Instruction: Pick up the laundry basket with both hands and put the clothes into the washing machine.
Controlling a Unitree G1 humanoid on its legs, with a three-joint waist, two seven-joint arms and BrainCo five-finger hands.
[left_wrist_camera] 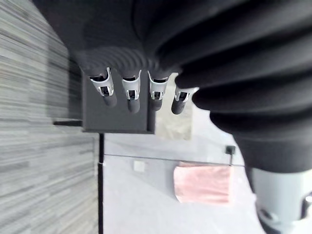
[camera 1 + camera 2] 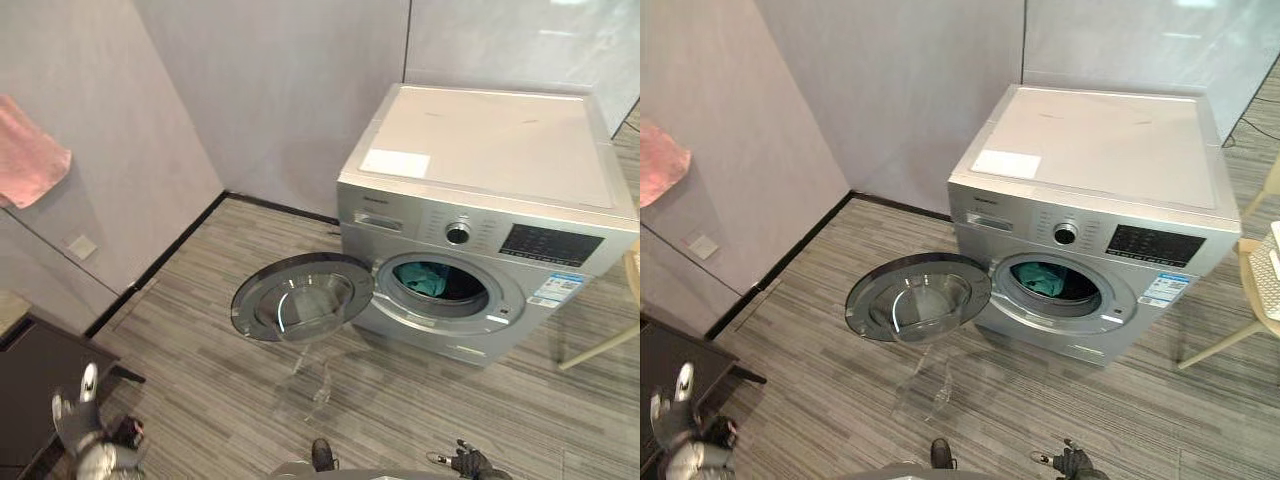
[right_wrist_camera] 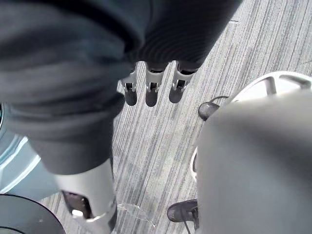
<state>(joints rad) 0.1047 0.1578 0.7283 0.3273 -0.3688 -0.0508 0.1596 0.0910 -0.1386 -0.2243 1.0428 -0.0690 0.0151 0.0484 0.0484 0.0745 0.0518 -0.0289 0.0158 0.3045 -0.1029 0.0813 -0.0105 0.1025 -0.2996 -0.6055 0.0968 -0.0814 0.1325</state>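
The left hand (image 1: 132, 95) sits at 7 o'clock of the head view, hanging over the edge of a dark tabletop (image 2: 40, 370). Its fingers are straight and relaxed, and they carry nothing. The right hand (image 3: 151, 90) hangs over the grey plank floor (image 2: 200, 330), its fingers equally loose and empty. Neither hand has a laundry basket handle in its grasp.

The silver washing machine (image 2: 480, 150) stands in the corner at 2 o'clock. Its round door (image 2: 300, 297) is swung wide open toward 9 o'clock of the drum mouth. Inside the drum lies a teal garment (image 2: 425, 280), bunched against the 9 o'clock side of the opening, well inside the rim.

With clothes in the drum and both hands free, I judge the loading to be essentially done. Whether more laundry remains to be loaded cannot be told. What may remain is shutting the door, which the task does not ask for.

A pink towel (image 2: 28, 155) hangs on the wall at 10 o'clock, and a pale wooden chair (image 2: 1260, 290) stands at 3 o'clock.
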